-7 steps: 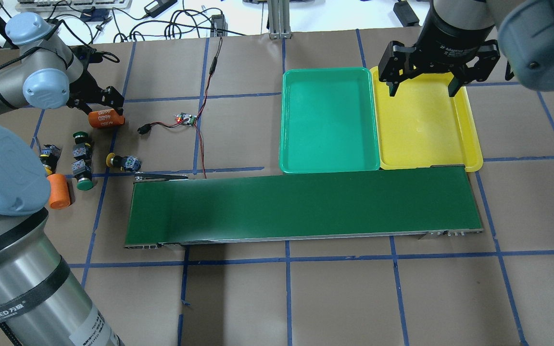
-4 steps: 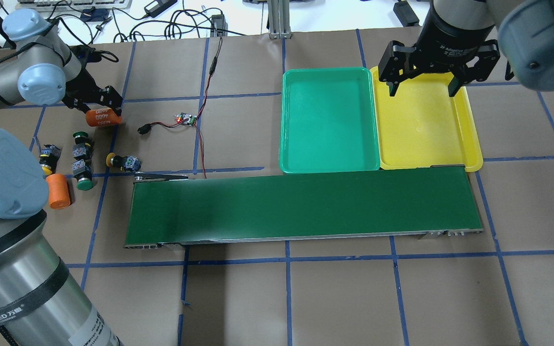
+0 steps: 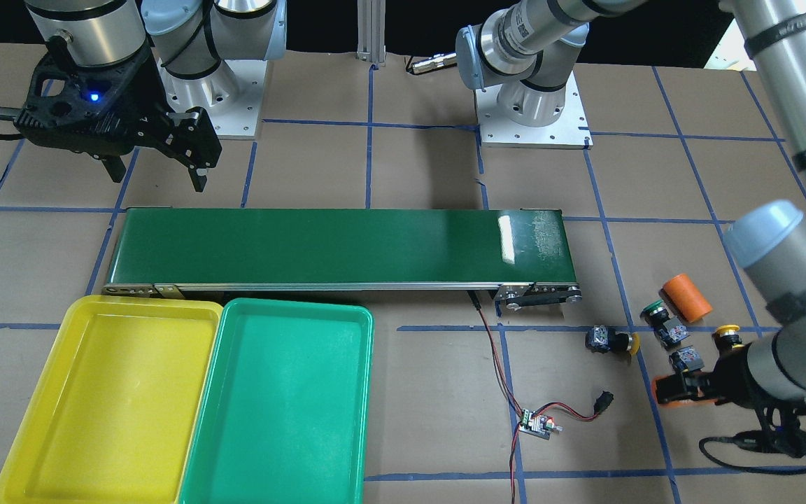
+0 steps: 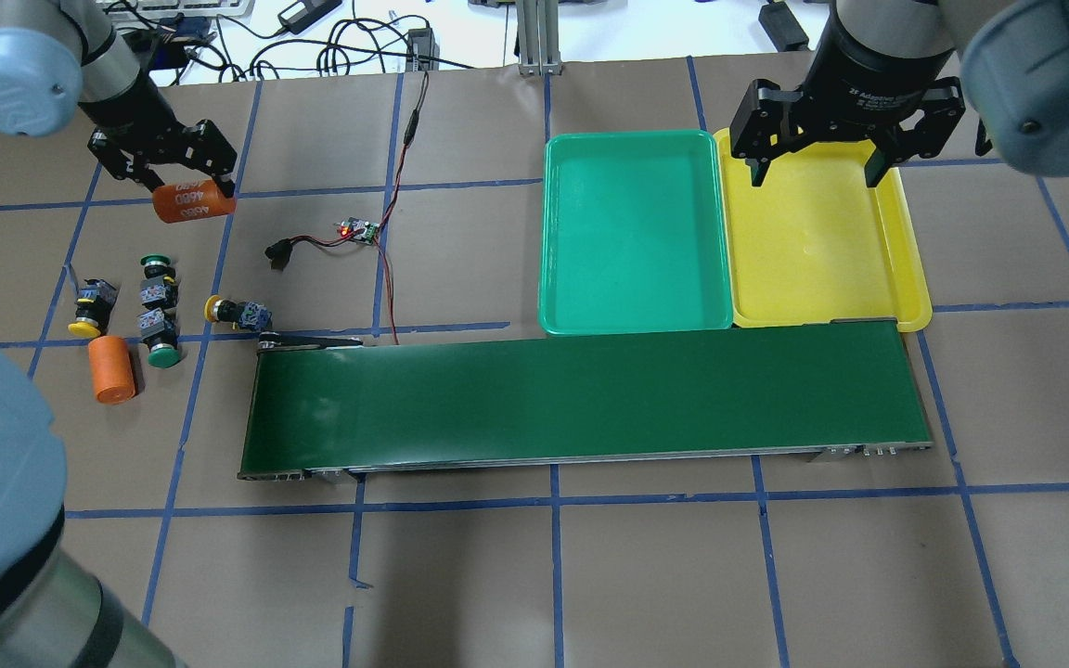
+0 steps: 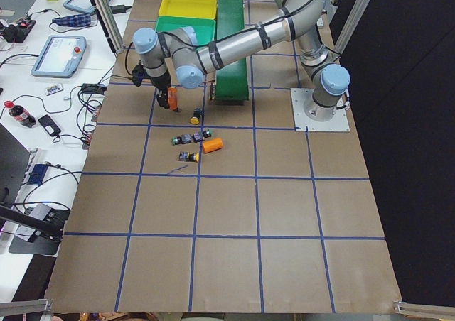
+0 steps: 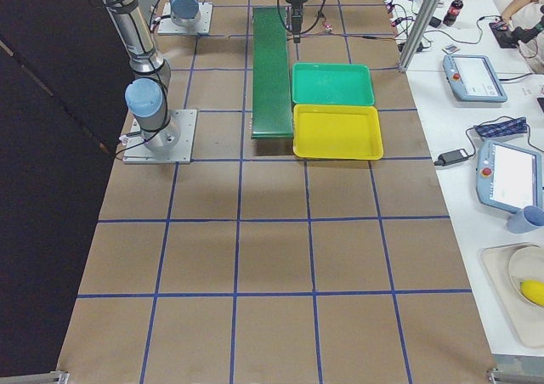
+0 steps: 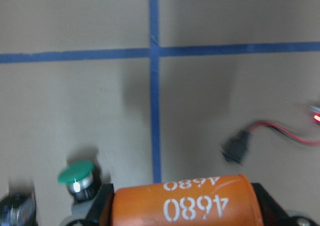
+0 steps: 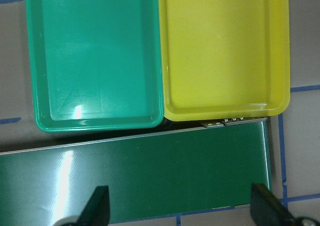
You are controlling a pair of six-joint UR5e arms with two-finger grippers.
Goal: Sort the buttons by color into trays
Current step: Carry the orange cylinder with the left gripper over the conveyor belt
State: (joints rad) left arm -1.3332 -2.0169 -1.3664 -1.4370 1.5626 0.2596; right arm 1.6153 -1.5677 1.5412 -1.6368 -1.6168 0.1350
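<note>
My left gripper is shut on the orange "4680" cylinder, held above the table beyond the buttons; it fills the bottom of the left wrist view. Near the table's left end lie two yellow-capped buttons and two green-capped buttons. One green cap shows in the left wrist view. My right gripper is open and empty, high by the near edge of the yellow tray. The green tray stands beside it; both trays hold nothing.
A second orange cylinder lies by the buttons. The long dark green conveyor belt runs in front of the trays. A small circuit board with red wires and a black plug lies right of the held cylinder.
My left gripper has lifted the "4680" cylinder and carried it a little to the right. The right gripper and the buttons have not moved.
</note>
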